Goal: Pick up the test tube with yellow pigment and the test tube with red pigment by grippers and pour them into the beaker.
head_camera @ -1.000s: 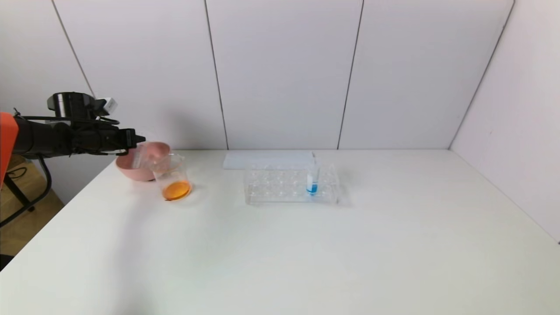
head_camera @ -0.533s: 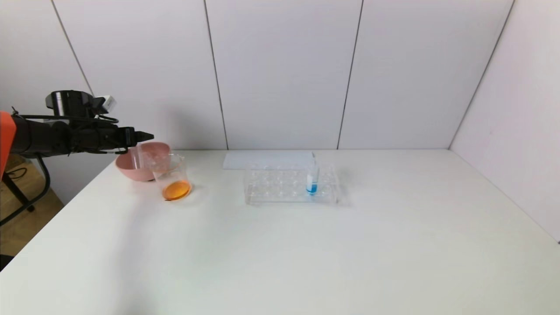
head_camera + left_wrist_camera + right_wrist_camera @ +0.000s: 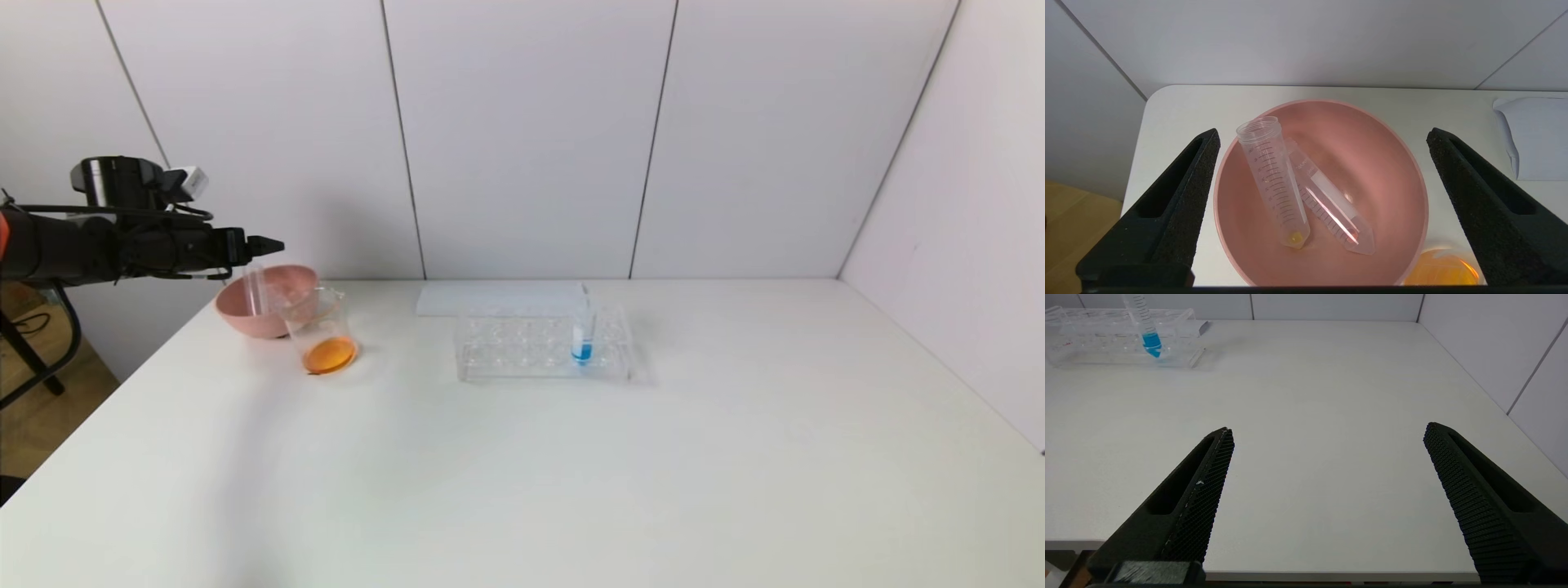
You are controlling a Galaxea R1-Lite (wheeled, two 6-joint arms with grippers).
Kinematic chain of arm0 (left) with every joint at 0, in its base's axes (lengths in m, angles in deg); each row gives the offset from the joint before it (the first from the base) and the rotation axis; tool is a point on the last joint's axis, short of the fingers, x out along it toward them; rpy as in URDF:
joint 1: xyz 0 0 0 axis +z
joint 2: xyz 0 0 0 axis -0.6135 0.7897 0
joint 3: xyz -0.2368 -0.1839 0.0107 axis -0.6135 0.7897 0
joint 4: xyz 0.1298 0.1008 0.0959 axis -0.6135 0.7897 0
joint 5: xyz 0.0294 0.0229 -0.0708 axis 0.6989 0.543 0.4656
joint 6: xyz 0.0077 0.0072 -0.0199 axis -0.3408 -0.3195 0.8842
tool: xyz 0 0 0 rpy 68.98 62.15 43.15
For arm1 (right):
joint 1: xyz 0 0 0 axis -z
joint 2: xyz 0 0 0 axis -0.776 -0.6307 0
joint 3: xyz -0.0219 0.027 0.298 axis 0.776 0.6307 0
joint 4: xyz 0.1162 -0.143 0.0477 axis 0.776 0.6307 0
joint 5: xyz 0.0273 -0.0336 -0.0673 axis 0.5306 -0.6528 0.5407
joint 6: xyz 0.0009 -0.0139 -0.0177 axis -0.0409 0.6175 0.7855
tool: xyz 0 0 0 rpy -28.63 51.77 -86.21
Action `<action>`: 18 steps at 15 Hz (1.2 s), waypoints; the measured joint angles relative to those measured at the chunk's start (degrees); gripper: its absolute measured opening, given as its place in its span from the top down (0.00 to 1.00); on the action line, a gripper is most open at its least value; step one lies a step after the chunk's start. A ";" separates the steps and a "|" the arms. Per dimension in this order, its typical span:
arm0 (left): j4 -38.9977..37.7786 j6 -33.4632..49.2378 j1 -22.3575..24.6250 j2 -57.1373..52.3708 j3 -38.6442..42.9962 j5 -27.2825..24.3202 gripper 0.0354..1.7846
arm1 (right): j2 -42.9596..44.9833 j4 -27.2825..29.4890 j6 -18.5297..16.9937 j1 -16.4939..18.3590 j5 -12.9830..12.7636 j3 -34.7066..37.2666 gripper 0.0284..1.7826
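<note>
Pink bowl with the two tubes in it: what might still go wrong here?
The pink bowl sits near the table's corner; a low pass by the open left gripper could nudge it. The yellow-tipped tube leans on the red-tipped tube and may roll. The beaker of orange liquid stands close beside and could tip.

My head camera looks forward and down over the whole white table (image 3: 571,457) to the back wall, from well back. My left wrist camera sits close above the pink bowl (image 3: 1396,171), peering down between my left gripper (image 3: 1323,139); bowl and beaker (image 3: 320,331) also show in the head view. My right wrist camera looks low across the table's near edge, sharing the tube rack (image 3: 1106,339) with the head view.
</note>
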 joint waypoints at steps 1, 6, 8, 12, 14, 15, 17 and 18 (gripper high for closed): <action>0.05 -0.11 -0.16 -1.04 0.69 0.28 0.01 | 0.00 0.00 0.00 0.00 0.00 0.00 0.05; 0.24 -0.39 -1.15 -8.27 4.96 0.46 0.01 | 0.00 0.00 0.02 0.00 0.00 0.00 0.05; 0.28 -0.50 -1.67 -12.46 7.36 0.35 0.01 | 0.00 0.00 0.00 0.00 0.02 0.00 0.05; 0.30 -0.61 -2.00 -23.43 14.57 -0.26 0.01 | 0.00 -0.02 0.00 0.00 0.02 0.00 0.05; 0.33 -0.50 -2.00 -30.32 18.47 -1.63 0.01 | 0.00 0.00 0.00 0.00 0.02 0.00 0.05; 0.33 -0.50 -2.00 -33.87 20.21 -2.69 0.01 | -0.01 -0.02 0.00 0.00 0.02 0.00 0.05; 0.41 -0.34 -2.01 -41.03 23.82 -4.79 0.01 | 0.00 0.00 0.00 0.00 0.02 0.00 0.05; 0.46 -0.28 -2.00 -44.42 25.42 -5.84 0.01 | 0.00 0.00 0.00 0.00 0.02 0.00 0.05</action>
